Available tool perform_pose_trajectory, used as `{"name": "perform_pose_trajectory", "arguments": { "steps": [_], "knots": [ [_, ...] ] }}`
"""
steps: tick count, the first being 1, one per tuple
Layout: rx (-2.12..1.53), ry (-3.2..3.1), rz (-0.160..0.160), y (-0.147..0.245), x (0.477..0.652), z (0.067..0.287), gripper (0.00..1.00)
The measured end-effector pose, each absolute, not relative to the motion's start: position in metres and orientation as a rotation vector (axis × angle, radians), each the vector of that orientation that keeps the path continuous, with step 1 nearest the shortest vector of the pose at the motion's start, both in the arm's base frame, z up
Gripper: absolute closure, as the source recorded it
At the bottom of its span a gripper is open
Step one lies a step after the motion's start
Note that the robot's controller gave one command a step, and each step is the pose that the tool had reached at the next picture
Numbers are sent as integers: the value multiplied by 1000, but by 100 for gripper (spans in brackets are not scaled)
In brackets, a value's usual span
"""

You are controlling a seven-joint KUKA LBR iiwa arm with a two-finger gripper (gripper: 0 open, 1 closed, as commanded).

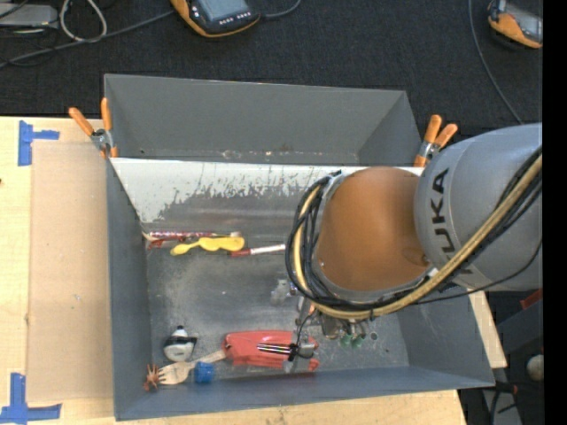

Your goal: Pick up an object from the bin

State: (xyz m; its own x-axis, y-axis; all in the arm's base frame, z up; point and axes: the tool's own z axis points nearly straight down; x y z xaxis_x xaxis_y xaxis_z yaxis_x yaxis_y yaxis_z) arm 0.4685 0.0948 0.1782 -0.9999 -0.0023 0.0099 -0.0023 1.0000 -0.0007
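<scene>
In the camera view, the hand (301, 347) was low in the bin (124, 264), at the right end of a long red plastic object (252, 347) that lay flat near the front wall. The orange wrist cover (368, 228) hid much of the hand, so I could not tell how far it was open, or whether it had hold of anything. The red object seemed light, stiff and rather smooth. I think it was best taken across its narrow width. A small blue piece (204, 373) lay near its left end.
</scene>
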Motion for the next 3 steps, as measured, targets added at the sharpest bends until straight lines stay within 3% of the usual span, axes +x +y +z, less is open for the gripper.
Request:
{"name": "perform_pose_trajectory", "arguments": {
  "steps": [1, 2, 3],
  "knots": [
    [-2, -3139, 0, 94, 470, 181, 0],
    [65, -3139, -1, 80, 474, 102, 0],
    [227, -3149, -2, 101, 472, 85, 0]
  ]
}}
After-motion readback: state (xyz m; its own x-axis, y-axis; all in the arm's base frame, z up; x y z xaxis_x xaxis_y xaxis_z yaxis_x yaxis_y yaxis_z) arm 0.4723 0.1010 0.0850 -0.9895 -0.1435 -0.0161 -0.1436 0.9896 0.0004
